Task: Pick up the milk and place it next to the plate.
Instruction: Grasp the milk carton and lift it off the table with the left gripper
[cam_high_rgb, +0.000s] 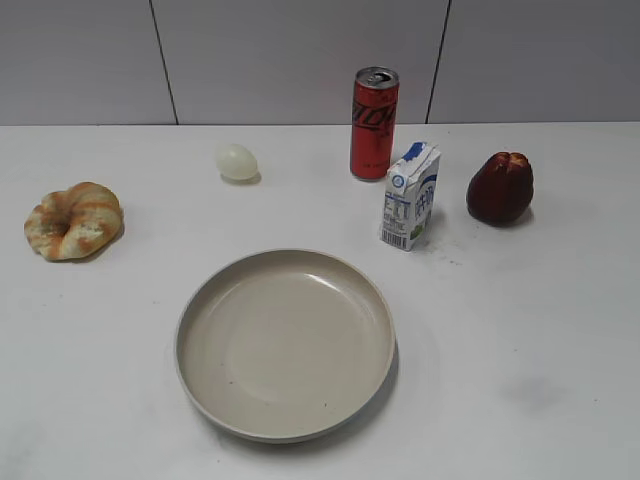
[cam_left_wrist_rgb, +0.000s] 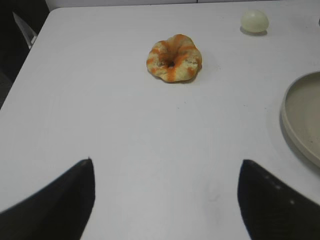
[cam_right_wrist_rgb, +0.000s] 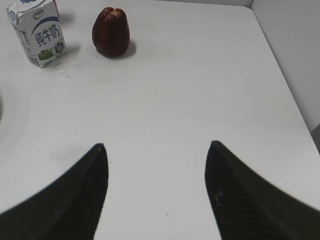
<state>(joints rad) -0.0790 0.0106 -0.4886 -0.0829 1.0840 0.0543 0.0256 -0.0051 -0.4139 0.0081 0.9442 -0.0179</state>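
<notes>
The milk (cam_high_rgb: 410, 196) is a small white carton with a blue top, standing upright just right of the red can and behind the plate's right side. It also shows at the top left of the right wrist view (cam_right_wrist_rgb: 37, 32). The plate (cam_high_rgb: 285, 342) is a large beige dish at the front middle; its rim shows at the right edge of the left wrist view (cam_left_wrist_rgb: 302, 120). My left gripper (cam_left_wrist_rgb: 166, 165) is open and empty over bare table. My right gripper (cam_right_wrist_rgb: 156, 147) is open and empty, well short of the milk. Neither gripper shows in the exterior view.
A tall red soda can (cam_high_rgb: 374, 123) stands behind the milk. A dark red fruit (cam_high_rgb: 500, 188) sits to its right. A pale egg (cam_high_rgb: 237, 161) lies at the back left, an orange-striped bread ring (cam_high_rgb: 74, 220) at far left. A wall stands behind.
</notes>
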